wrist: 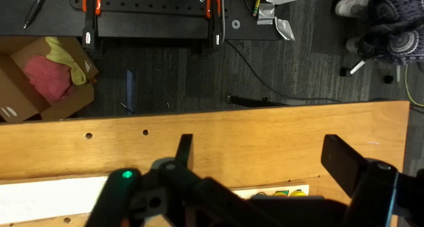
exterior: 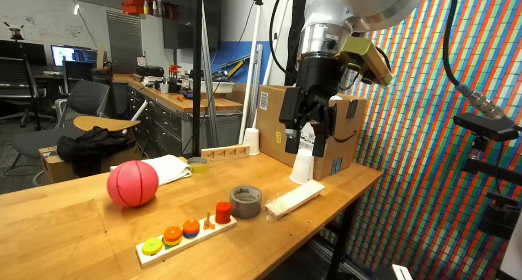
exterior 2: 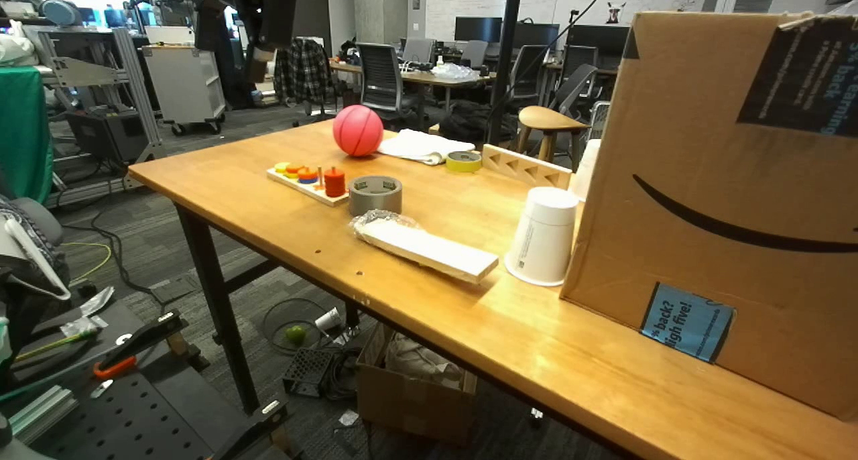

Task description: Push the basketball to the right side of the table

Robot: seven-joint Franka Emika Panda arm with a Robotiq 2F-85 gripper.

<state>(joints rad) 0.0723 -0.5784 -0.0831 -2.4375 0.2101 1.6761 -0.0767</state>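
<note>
The basketball is a pinkish-red ball with dark seams. It rests on the wooden table in both exterior views, where the ball sits beside a white cloth. My gripper hangs above the table with its fingers pointing down. It is well apart from the ball. It also shows at the top of an exterior view. In the wrist view the gripper has its fingers wide apart with nothing between them. The ball is out of the wrist view.
Near the ball are a ring-stacking toy, white cloth and yellow tape roll. A grey tape roll, pale wooden plank, upside-down white cup, notched wooden strip and cardboard box also stand there.
</note>
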